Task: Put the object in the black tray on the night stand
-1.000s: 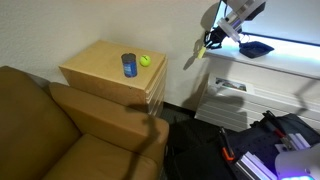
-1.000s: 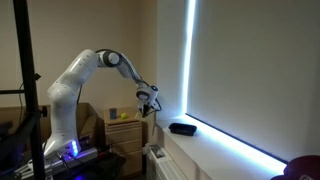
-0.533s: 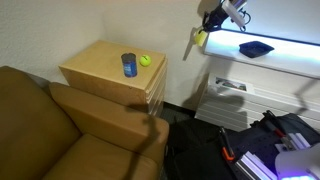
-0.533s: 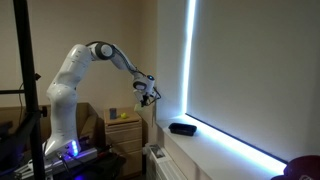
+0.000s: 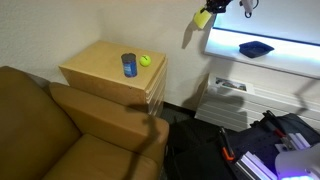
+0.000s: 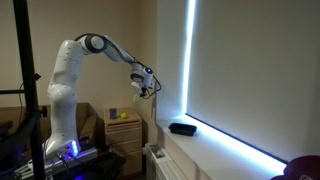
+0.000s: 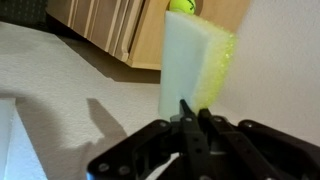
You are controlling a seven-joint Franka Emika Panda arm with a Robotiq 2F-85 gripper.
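My gripper (image 5: 213, 9) is shut on the object (image 5: 203, 19), a pale yellow-green and white oblong piece, and holds it high in the air. In the wrist view the object (image 7: 195, 62) stands upright between the shut fingers (image 7: 190, 112). The black tray (image 5: 255, 48) lies on the white lit ledge, to the right of and below the gripper. The night stand (image 5: 100, 62) stands lower left, apart from the gripper. In an exterior view the gripper (image 6: 143, 86) hangs above the night stand (image 6: 125, 128), and the tray (image 6: 182, 128) is on the sill.
A blue can (image 5: 129, 65) and a round yellow-green ball (image 5: 145, 60) stand on the night stand's top. A brown sofa (image 5: 60, 130) fills the lower left. Dark gear (image 5: 250, 145) lies on the floor at right. The ball (image 7: 182, 5) shows in the wrist view.
The arm has lifted the object almost straight up. The tray, can and ball have not moved.
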